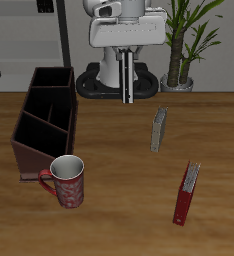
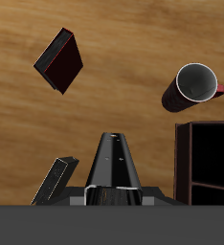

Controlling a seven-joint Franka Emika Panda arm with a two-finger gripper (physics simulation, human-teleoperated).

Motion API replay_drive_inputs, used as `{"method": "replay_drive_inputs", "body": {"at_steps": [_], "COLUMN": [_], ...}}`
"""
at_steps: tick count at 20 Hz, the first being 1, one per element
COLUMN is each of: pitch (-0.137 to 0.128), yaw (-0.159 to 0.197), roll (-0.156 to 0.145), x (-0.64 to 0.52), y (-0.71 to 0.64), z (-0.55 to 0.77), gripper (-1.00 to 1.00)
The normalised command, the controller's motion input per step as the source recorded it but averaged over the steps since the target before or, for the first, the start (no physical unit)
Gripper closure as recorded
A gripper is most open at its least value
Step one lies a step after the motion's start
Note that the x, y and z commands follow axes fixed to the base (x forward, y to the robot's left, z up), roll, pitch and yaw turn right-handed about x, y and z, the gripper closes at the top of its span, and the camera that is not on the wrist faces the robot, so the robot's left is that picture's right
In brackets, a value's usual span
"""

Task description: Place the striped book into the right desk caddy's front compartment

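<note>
My gripper point(image 1: 127, 76) hangs high over the back of the table, shut on the striped book point(image 1: 128, 92). The book is dark with pale lengthwise stripes and points straight down from the fingers. In the wrist view the striped book point(image 2: 114, 161) sticks out from between the fingers of the gripper point(image 2: 114, 194), well above the wood. The right desk caddy point(image 1: 29, 132), a dark reddish-brown box with black dividers, stands apart from the gripper and nearer the table's front edge. A corner of the caddy point(image 2: 184, 158) shows in the wrist view. Its compartments look empty.
A red patterned mug point(image 1: 66, 181) point(image 2: 194, 87) stands just in front of the caddy. A plain grey-olive book point(image 1: 159, 129) point(image 2: 55, 180) lies mid-table. A red book point(image 1: 186, 193) point(image 2: 58, 59) lies nearer the front edge. A potted plant point(image 1: 181, 50) stands at the back.
</note>
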Motion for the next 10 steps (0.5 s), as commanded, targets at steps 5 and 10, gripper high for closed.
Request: {"method": "replay_drive_inputs", "body": {"at_steps": [5, 10], "pitch": [0.038, -0.001], "yaw": [0.02, 0.023], "roll": [-0.07, -0.022], "x": [-0.29, -0.27], "y": [-0.21, -0.08], "z": [-0.09, 0.04], "gripper": [1.0, 1.0]}}
